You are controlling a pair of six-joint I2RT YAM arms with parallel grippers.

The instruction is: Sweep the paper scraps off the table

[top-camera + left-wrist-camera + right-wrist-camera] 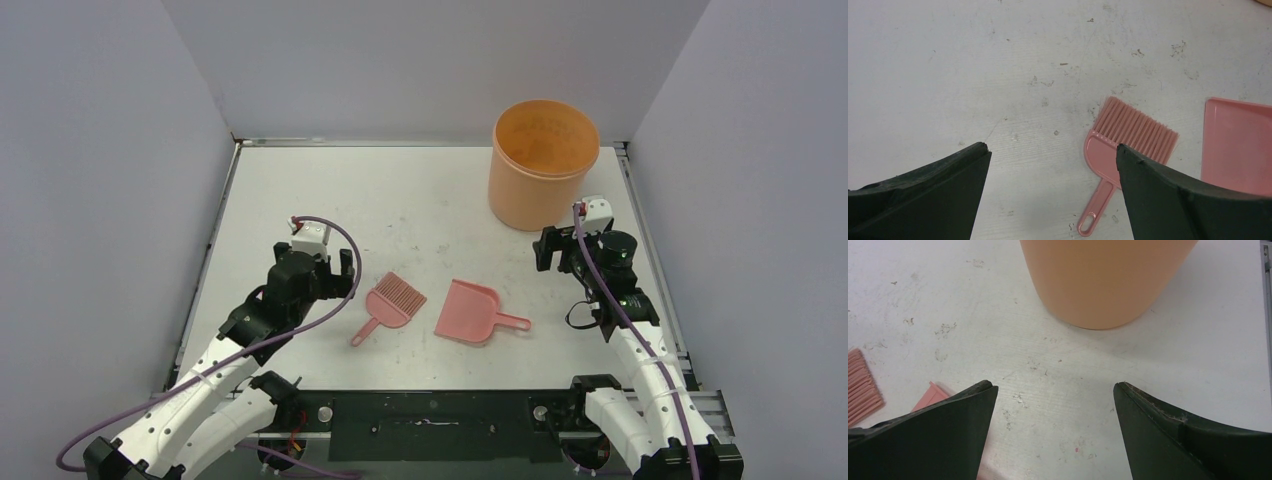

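1. The two arms rise from the near edge of the flat white, scuffed table [400,190]. The left gripper [1050,146] hovers over the left half, its jaws wide apart and empty. It is angled toward the brush, probably the tool meant for it.
2. The right gripper [1054,384] hangs over the right half, jaws likewise spread with nothing between them, facing the bucket.
3. Between the grippers, toward the near edge, lies the pink plastic hand brush [385,305]. It lies flat with its bristles toward the far edge and its handle slanting near-left, within the left arm's reach.
4. Just beside the brush but apart from it rests the pink plastic dustpan [470,312]. Its wide mouth faces the brush and its handle points at the right edge, which suits the right arm.
5. The tall orange plastic bucket [543,165] stands upright and open near the far right corner, apparently as the dump.
6. No paper scraps show on the table in any view. Whether any lie in the bucket I cannot tell. The sweeping looks finished.
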